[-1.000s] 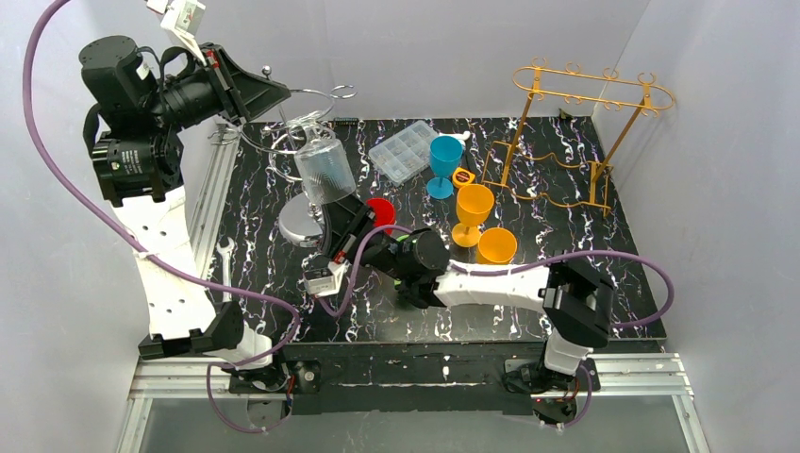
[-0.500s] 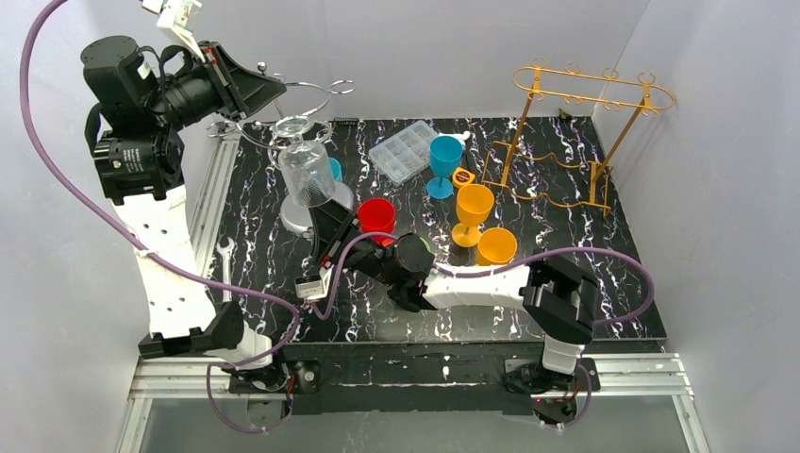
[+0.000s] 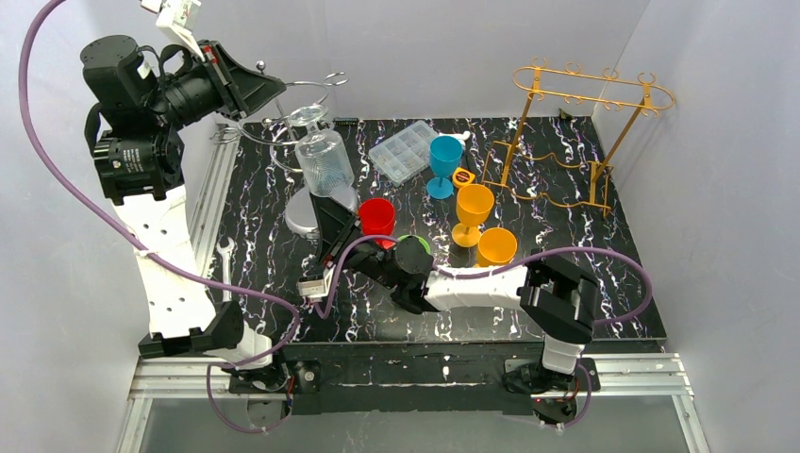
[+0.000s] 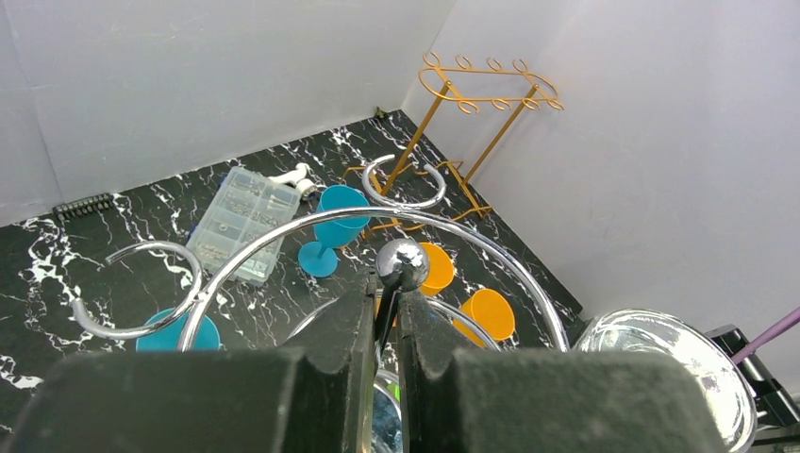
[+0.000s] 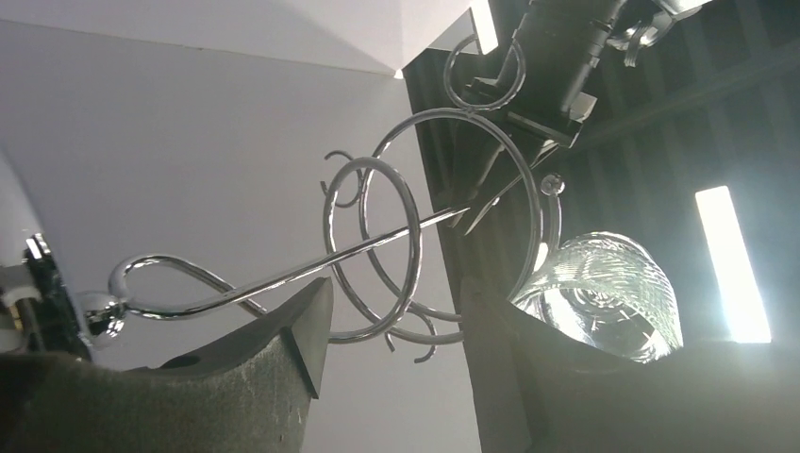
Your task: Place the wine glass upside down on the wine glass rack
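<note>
The chrome wine glass rack (image 3: 311, 91) stands at the back left, its round base (image 3: 298, 217) low by the table. My left gripper (image 3: 257, 87) is shut on the thin post under the rack's top ball (image 4: 400, 264). The clear wine glass (image 3: 324, 160) hangs upside down, foot caught in a rack ring, bowl downward. My right gripper (image 3: 332, 217) sits just below the bowl, open and empty. In the right wrist view the glass (image 5: 604, 297) shows past the right finger and the rack's rings (image 5: 377, 226) overhead.
A red cup (image 3: 377, 215) stands right beside my right gripper. Further right are a blue goblet (image 3: 444, 156), an orange goblet (image 3: 474, 208) and an orange cup (image 3: 496, 245). A clear organiser box (image 3: 404, 151) and a gold wire stand (image 3: 585, 104) are at the back.
My right gripper has opened and let go of the wine glass, dropping slightly towards me. The glass swung left, then back, and now hangs from the rack.
</note>
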